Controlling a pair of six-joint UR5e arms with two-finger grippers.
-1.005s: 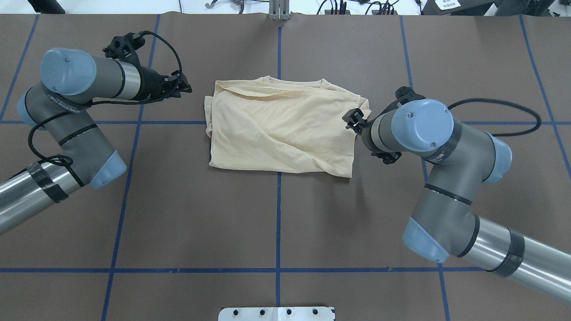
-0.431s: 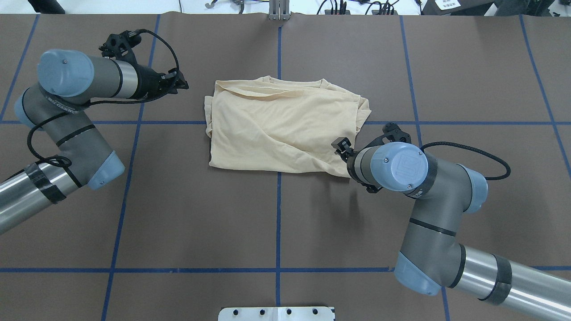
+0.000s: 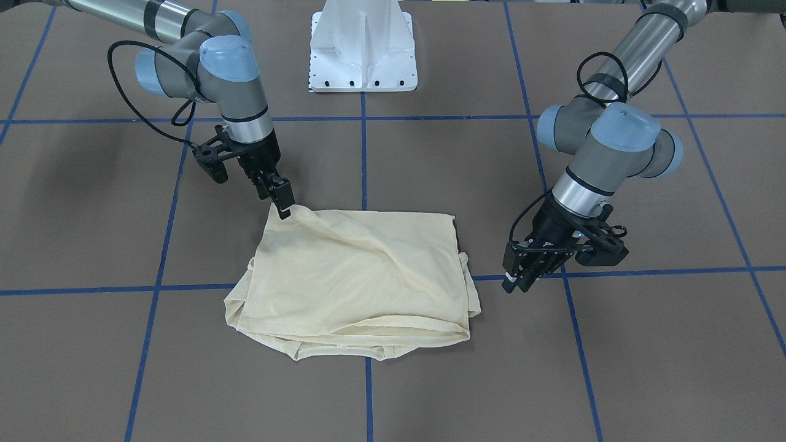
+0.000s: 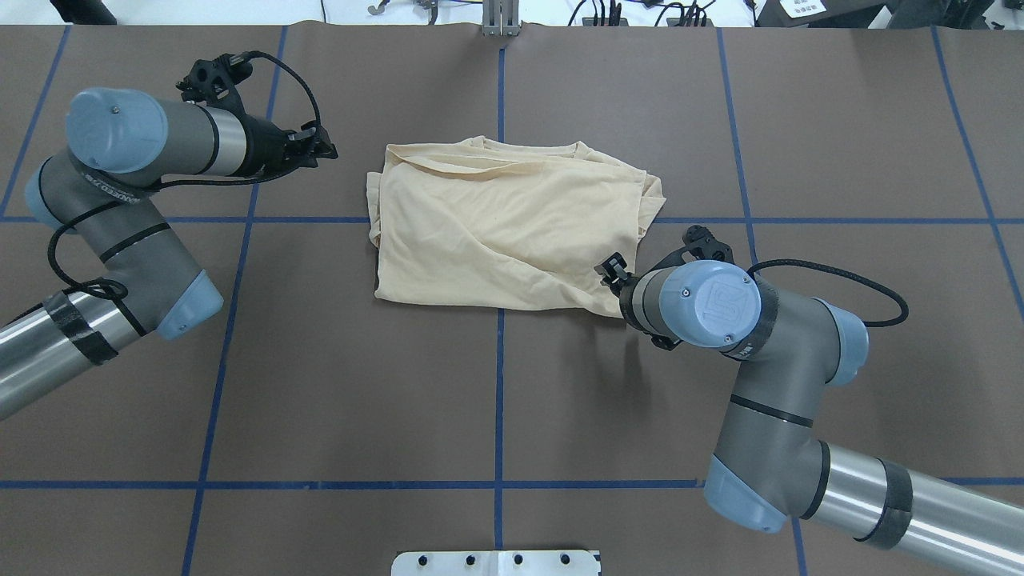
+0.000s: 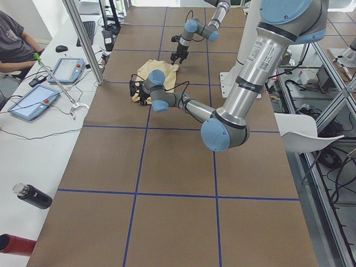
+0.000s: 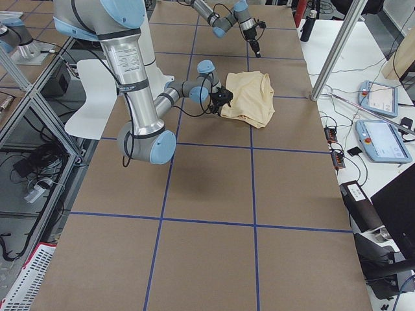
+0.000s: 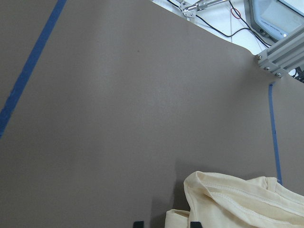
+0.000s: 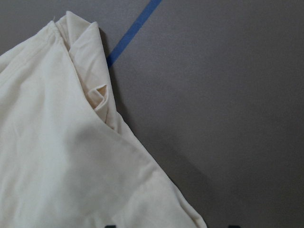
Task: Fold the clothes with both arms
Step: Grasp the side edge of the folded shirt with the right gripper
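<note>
The clothes are one pale cream-yellow shirt [image 4: 504, 232], folded into a rough rectangle at the table's centre [image 3: 362, 276]. No print shows. My right gripper [image 4: 612, 268] hangs at the shirt's corner nearest the robot on the right side, open, with its fingertips [image 3: 285, 210] just at the fabric edge. In the right wrist view that shirt corner [image 8: 57, 142] lies below and between the spread tips. My left gripper [image 4: 324, 150] is open and holds nothing, a short gap away from the shirt's left edge. Low in the left wrist view, a folded shirt hem [image 7: 237, 204] is visible.
Blue tape lines [image 4: 500, 400] divide the brown table cover. The white pedestal base [image 3: 363, 46] stands at the robot's side. Beside the table's far long edge is a bench with tablets [image 5: 68, 69], a metal post [image 5: 83, 39] and a seated person [image 5: 16, 44].
My right arm swung from about the middle of the shirt's right edge back toward the robot, and its gripper now hangs at the near right corner. The left arm stayed essentially still. The shirt has not moved.
</note>
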